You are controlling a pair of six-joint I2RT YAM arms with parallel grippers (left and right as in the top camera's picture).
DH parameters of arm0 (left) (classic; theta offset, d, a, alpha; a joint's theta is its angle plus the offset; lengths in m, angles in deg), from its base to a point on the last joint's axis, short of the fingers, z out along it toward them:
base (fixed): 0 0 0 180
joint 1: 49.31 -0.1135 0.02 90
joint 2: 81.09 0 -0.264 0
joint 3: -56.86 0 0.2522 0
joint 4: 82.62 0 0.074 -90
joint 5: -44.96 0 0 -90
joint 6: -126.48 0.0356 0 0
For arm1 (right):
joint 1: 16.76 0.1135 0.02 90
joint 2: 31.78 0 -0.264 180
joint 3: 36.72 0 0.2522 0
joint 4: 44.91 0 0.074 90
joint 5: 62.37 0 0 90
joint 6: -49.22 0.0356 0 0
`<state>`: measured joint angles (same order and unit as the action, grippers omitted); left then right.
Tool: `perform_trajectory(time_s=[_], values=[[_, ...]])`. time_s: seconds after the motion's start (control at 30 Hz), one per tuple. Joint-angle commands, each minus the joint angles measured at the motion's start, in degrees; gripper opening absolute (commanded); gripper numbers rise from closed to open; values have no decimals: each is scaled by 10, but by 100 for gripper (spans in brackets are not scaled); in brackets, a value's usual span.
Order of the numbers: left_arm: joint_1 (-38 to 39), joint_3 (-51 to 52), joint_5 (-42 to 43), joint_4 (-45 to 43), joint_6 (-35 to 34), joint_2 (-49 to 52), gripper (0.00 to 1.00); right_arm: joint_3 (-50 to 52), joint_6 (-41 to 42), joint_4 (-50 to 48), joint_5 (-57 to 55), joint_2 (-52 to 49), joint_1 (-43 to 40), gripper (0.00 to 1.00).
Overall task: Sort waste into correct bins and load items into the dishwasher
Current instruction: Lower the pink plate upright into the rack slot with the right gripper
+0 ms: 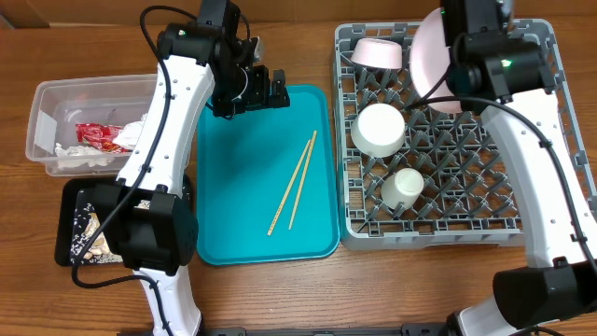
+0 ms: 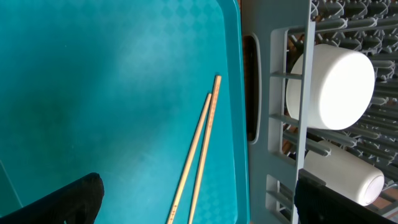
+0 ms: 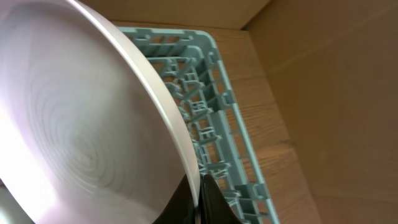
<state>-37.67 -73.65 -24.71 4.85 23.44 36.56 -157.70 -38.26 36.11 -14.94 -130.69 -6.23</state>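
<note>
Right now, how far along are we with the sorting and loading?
Done: red wrapper and tissue lie in the clear tub, scraps in the black tray; two bowls and a cup sit in the rack. In hand: the right gripper holds the plate at the rack. To do: chopsticks on the teal tray, near the open left gripper.

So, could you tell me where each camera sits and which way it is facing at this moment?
Overhead: fixed above the table, looking straight down at the teal tray, dish rack, left arm and right arm.
Left wrist: on the left arm above the tray, looking down at the chopsticks and a white bowl; its own fingers show in the bottom corners.
Right wrist: on the right arm, looking along the white plate held in the right gripper, rack beyond.
Shared: overhead and left wrist both show the chopsticks.
</note>
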Motion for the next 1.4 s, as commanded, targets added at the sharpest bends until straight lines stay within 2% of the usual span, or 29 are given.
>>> perform_trajectory(time_s=[0.0, 0.3, 0.47, 0.57, 1.0, 1.37], values=[[-1, -14, -4, -1, 9, -23, 100, -7, -38, -8, -24, 7, -6, 4], [-1, -14, -4, -1, 9, -23, 100, -7, -82, -15, -24, -13, -6, 4], [-1, -14, -4, -1, 9, -23, 100, -1, -150, -44, -56, -42, -6, 4], [-1, -14, -4, -1, 9, -23, 100, 0, -136, -50, -84, -55, -6, 4], [-1, -14, -4, -1, 8, -23, 100, 1, -75, -46, -84, -76, -6, 4], [-1, -14, -4, -1, 9, -23, 100, 1, -68, -45, -62, -118, -6, 4]])
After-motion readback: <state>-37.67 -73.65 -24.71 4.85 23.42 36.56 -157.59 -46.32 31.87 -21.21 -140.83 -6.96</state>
